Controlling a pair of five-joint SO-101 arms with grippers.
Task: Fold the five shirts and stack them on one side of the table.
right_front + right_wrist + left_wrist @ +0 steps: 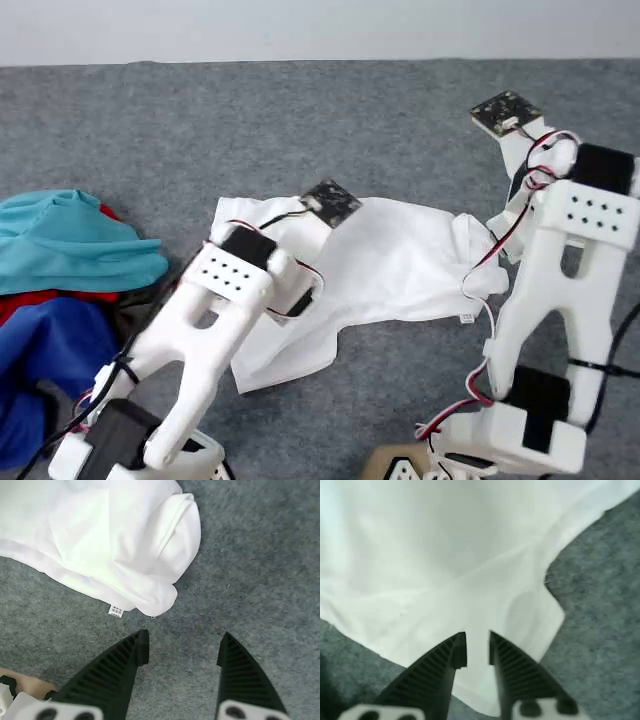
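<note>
I judge the job barely begun: nothing is folded and there is no stack. The white shirt lies rumpled in the middle of the grey surface, one edge rolled over on itself. The others sit in a loose heap at my left side of the surface, teal on top, red beneath it and blue nearest me, with something dark beside them that I can't make out. That gives four shirts I can count, and all of them are left to fold.

My left tool is over the white shirt near its edge. It is narrow, with a slim gap between the tips showing cloth, and as far as I can see it grips nothing. My right tool is wide and empty above bare surface, just beside the shirt's rolled edge.

The only label is a small white tag on the shirt's edge, and its print is too small to read. The shirts show no other writing.
</note>
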